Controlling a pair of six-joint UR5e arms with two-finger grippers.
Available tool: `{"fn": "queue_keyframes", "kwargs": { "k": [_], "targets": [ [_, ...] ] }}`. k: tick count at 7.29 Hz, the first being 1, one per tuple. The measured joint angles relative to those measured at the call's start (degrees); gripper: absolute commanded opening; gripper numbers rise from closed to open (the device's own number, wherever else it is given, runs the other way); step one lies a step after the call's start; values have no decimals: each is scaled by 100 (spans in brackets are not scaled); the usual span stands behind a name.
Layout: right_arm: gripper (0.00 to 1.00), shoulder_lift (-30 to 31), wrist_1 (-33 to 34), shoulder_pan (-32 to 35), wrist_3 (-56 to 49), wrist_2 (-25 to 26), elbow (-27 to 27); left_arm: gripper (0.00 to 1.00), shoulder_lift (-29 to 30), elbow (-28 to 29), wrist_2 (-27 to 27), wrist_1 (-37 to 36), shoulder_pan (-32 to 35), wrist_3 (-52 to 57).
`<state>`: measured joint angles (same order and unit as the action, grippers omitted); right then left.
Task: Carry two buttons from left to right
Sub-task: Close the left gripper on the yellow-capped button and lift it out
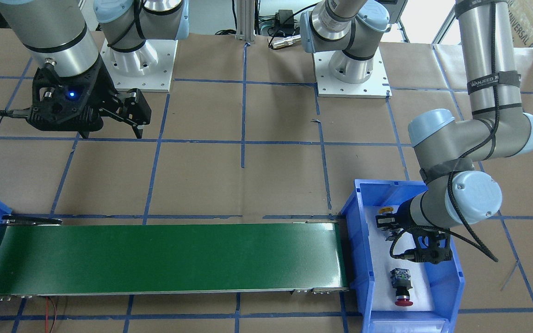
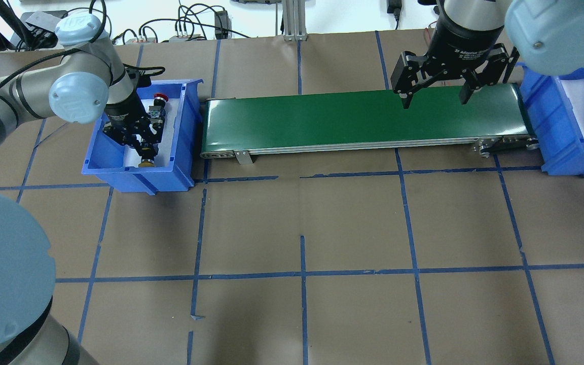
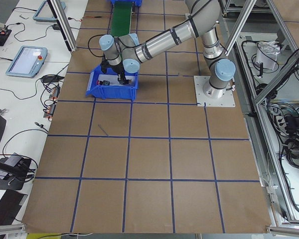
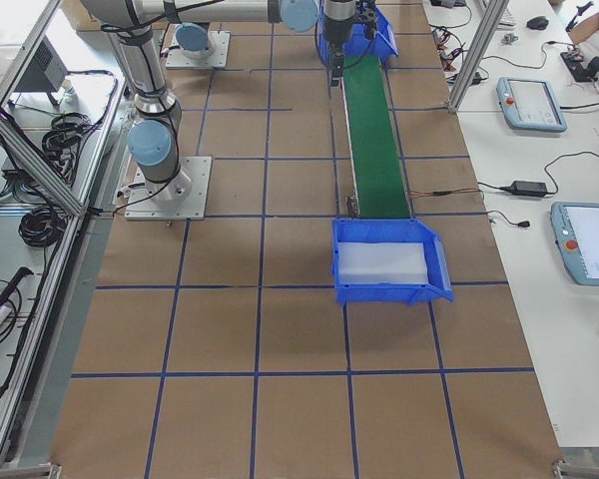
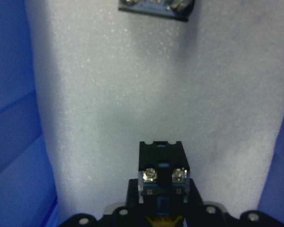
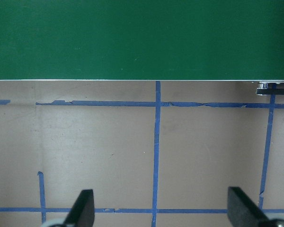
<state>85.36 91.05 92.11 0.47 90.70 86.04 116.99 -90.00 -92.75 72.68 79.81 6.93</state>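
While the left tool clamped the yellow button in the bin, the red button lay at its twelve o'clock. The right tool gaped.

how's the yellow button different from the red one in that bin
Colour: the yellow button has a yellow cap, the red button a red one. State: the yellow button sits in the left end effector, apparently gripped; the red button lies free on the white foam. Place: yellow button at the robot-side end of the blue bin, red button at the far end. Both share that bin.
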Motion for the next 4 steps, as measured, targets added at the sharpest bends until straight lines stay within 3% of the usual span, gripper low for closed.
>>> {"fn": "queue_keyframes", "kwargs": {
  "k": [4],
  "targets": [
    [100, -9, -2, -13, 1, -4, 8, 18, -836, 802, 319, 926, 349, -213]
  ]
}}
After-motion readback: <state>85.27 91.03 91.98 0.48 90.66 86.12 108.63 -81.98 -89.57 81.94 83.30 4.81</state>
